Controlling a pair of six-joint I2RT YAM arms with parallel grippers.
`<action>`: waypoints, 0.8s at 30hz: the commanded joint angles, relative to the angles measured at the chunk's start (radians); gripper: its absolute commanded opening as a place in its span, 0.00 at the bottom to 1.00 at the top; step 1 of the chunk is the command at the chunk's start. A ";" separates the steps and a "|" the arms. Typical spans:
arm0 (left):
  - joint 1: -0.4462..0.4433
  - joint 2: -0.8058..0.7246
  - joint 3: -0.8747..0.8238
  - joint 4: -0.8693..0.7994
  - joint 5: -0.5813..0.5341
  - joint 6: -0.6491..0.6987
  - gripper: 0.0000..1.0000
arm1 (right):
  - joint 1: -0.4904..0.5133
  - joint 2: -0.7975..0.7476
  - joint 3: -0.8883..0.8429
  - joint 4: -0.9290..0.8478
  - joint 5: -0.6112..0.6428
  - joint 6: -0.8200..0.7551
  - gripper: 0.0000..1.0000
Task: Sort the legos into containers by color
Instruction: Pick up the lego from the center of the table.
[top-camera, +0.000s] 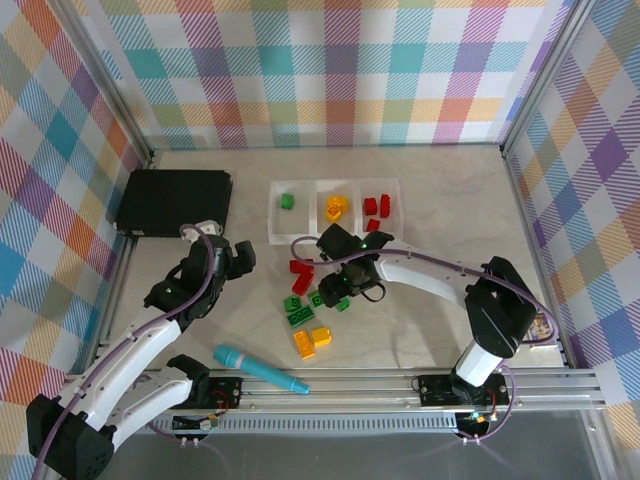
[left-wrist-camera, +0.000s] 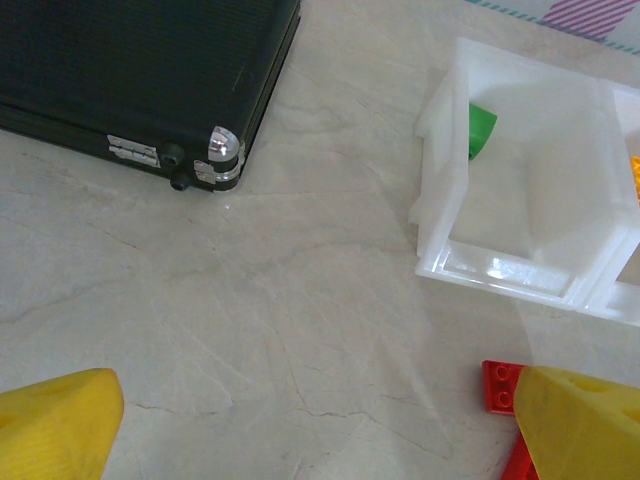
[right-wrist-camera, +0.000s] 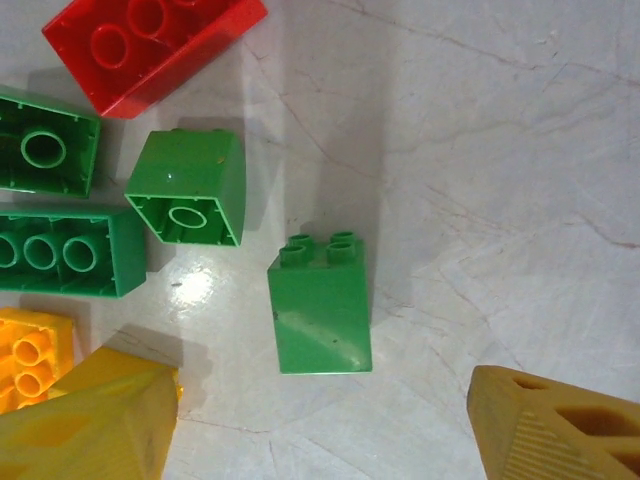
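My right gripper (right-wrist-camera: 320, 400) stands wide above the pale marbled table (right-wrist-camera: 500, 150). Its yellow fingers (right-wrist-camera: 100, 420) flank a small green studded plastic brick (right-wrist-camera: 320, 315), which lies loose on its side with neither finger touching it. More green bricks (right-wrist-camera: 185, 188), a red brick (right-wrist-camera: 150, 45) and an orange brick (right-wrist-camera: 35, 355) lie from its 9 to its 11 o'clock. The row of three clear plastic trays (top-camera: 290, 228) sits at 12 o'clock from the loose pile and holds green, yellow and red bricks. My left gripper (left-wrist-camera: 320, 400) is spread wide and carries nothing.
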 joint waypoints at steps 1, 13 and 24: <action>0.012 0.000 -0.006 0.010 0.014 0.001 1.00 | 0.010 0.029 0.006 -0.026 -0.020 0.016 0.80; 0.013 -0.007 -0.005 0.001 0.013 -0.001 1.00 | 0.015 0.155 0.068 -0.065 0.017 -0.019 0.81; 0.012 0.004 -0.005 0.007 0.014 0.003 1.00 | 0.022 0.218 0.106 -0.068 0.019 -0.018 0.71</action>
